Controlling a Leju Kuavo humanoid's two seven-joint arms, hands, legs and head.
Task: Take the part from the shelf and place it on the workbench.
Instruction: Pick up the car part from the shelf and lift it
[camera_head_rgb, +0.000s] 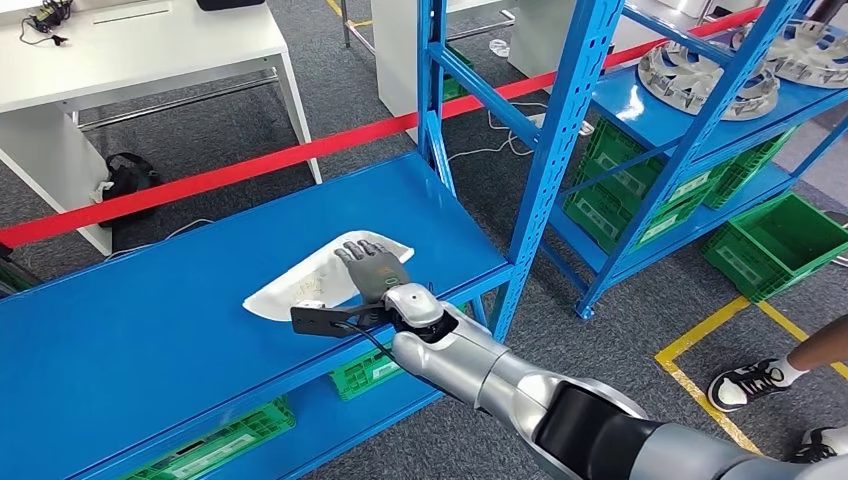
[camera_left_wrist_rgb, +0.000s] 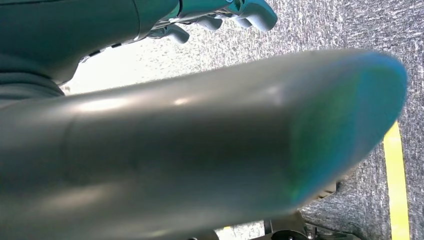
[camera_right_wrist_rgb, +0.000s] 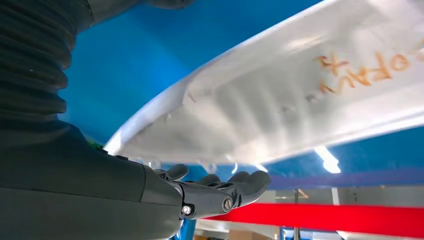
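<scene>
The part (camera_head_rgb: 295, 285) is a flat white moulded panel lying near the front edge of the blue shelf board (camera_head_rgb: 150, 330). My right hand (camera_head_rgb: 375, 268) reaches in from the lower right and rests flat on the panel's right end, fingers stretched out over it. In the right wrist view the panel (camera_right_wrist_rgb: 300, 100) with orange writing runs close along the hand's dark fingers (camera_right_wrist_rgb: 220, 192), which lie straight beside it, not wrapped round it. My left hand (camera_left_wrist_rgb: 225, 12) hangs over grey carpet with loosely bent fingers and nothing in them.
A blue shelf upright (camera_head_rgb: 545, 170) stands just right of the panel. Red barrier tape (camera_head_rgb: 250, 170) runs behind the shelf, and a white workbench (camera_head_rgb: 130, 50) stands beyond it. Hubcaps (camera_head_rgb: 700, 80) and green crates (camera_head_rgb: 780, 240) fill the right-hand rack. A person's shoes (camera_head_rgb: 750, 380) stand at lower right.
</scene>
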